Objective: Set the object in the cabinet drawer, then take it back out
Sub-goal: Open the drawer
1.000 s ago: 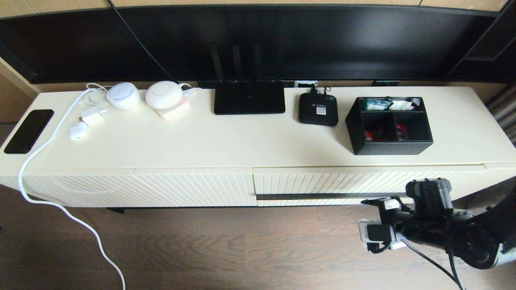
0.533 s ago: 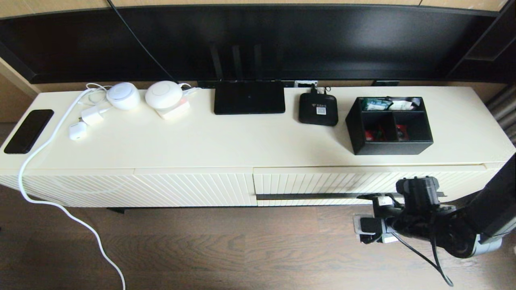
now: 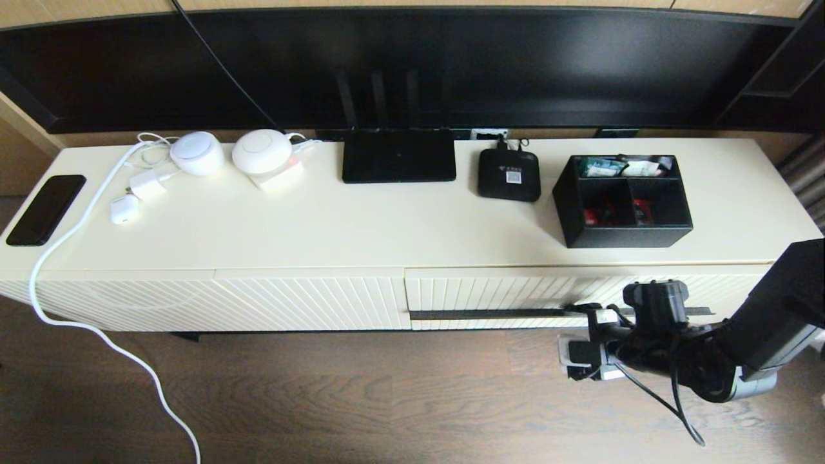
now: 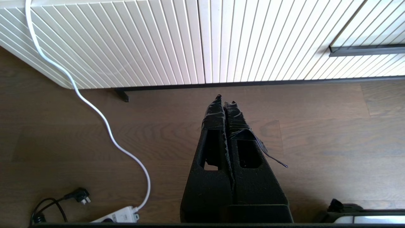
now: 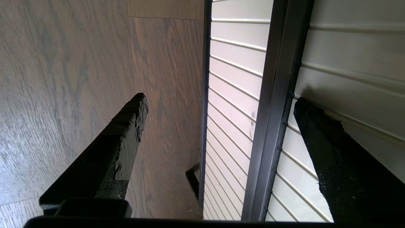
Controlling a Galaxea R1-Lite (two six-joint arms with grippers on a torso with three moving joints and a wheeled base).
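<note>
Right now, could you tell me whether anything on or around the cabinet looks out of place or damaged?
Only small things. A white cable trails off the cabinet top across the drawer fronts to the floor. The tape on the left gripper has a loose strip hanging off. The organizer box sits upright, and the drawer is closed.

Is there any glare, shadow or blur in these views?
Head view: soft glare on the dark screen, the cabinet top's edges bowed. Right wrist view: a finger casts shadow on the drawer front. Left wrist view: sharp, evenly lit floor.
</note>
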